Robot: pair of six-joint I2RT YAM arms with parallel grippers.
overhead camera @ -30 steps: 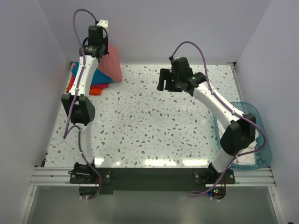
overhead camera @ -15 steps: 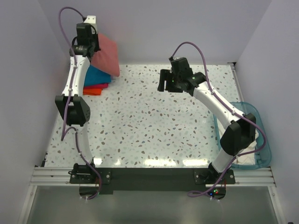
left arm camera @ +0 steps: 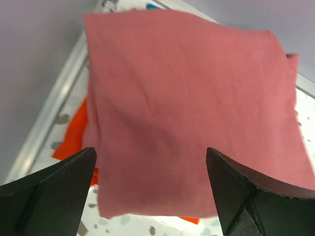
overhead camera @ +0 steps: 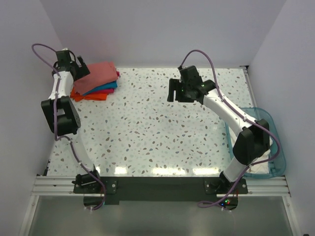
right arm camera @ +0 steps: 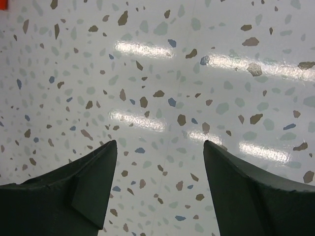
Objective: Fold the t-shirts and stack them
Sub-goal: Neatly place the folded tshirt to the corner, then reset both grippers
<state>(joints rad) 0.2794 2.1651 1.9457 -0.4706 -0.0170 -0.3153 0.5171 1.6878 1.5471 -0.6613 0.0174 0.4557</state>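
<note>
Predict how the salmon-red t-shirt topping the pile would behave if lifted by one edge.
Likely floppy: the salmon-red t-shirt is soft cloth, so its fold would probably sag open. Likely light and won't roll, as it lies flat. Pushed, it might slide across the folded shirts beneath.

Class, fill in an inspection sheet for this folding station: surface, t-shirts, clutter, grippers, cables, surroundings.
Surface: speckled table, bare in the middle.
Job's things: folded salmon-red t-shirt tops the stack in the far-left corner; orange t-shirt at the bottom.
Clutter: translucent blue tub at the right edge, white cloth inside.
Grippers: left gripper open by the stack, empty; right gripper open over bare table, empty.
Cables: purple cable loops along each arm, clear of the cloth.
Surroundings: pale walls; aluminium rail at the near edge.
</note>
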